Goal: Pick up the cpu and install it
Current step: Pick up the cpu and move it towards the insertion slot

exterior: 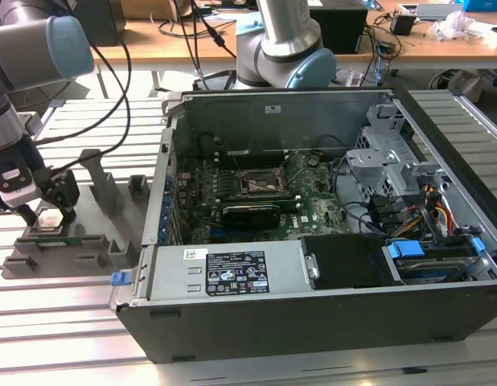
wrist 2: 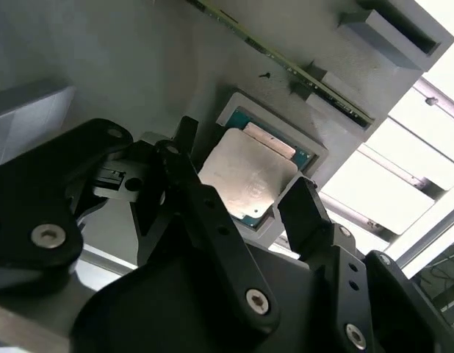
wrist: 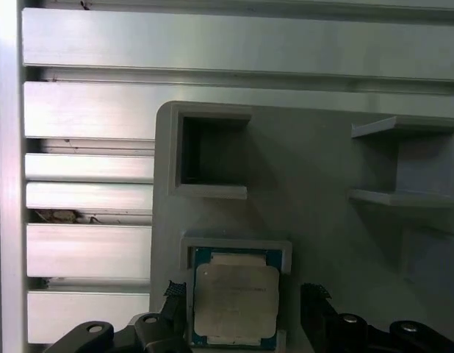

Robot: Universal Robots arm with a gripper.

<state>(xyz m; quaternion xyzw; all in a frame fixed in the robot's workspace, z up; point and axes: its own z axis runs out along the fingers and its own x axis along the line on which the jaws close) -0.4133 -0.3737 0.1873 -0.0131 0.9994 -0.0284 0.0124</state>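
- Hovering low over the cpu [wrist 2: 247, 175], the end effector [wrist 2: 245, 202] is released, jaws partly open.
- In both wrist views one of the fingers [wrist 2: 184, 176] stands on each side of the chip; whether they touch its edges cannot be told.
- The cpu lies flat, metal top up, in a square recess of the grey plastic tray [wrist: 315, 169].
- In the exterior view the tray sits on the slatted table [exterior: 63, 330], at that view's left, beside the open computer case [exterior: 313, 314].
- The motherboard socket [exterior: 260, 183] sits well apart from the chip.
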